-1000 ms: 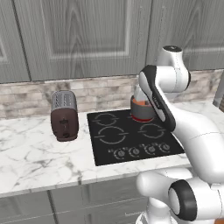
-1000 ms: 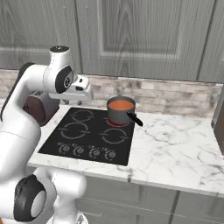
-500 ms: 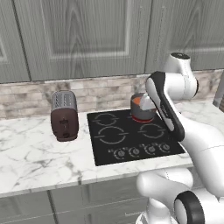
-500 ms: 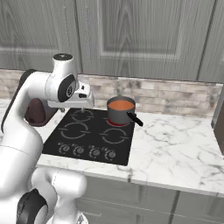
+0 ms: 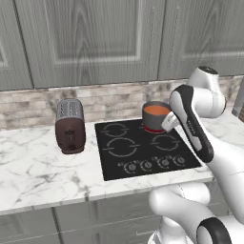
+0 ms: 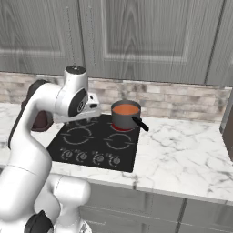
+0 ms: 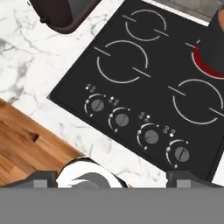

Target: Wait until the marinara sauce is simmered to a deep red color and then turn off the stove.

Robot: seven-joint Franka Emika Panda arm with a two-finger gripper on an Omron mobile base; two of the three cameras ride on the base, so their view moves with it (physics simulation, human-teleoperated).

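The tool (image 6: 95, 108) hangs above the stove (image 6: 93, 142), touching nothing; its fingers are spread. Orange-red marinara sauce (image 6: 125, 109) fills a saucepan (image 6: 124, 119) on the glowing back burner. A toaster (image 5: 70, 126) stands on the marble bench (image 5: 38, 171).

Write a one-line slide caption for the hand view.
Looking down on the stove: four knobs in a row, one burner glowing red beneath the saucepan.

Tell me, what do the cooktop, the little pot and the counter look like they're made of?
The stove looks like smooth black glass, flat with white printed rings. The saucepan seems matte grey metal with a black handle. The counter looks like polished white marble, judging by its grey veins.
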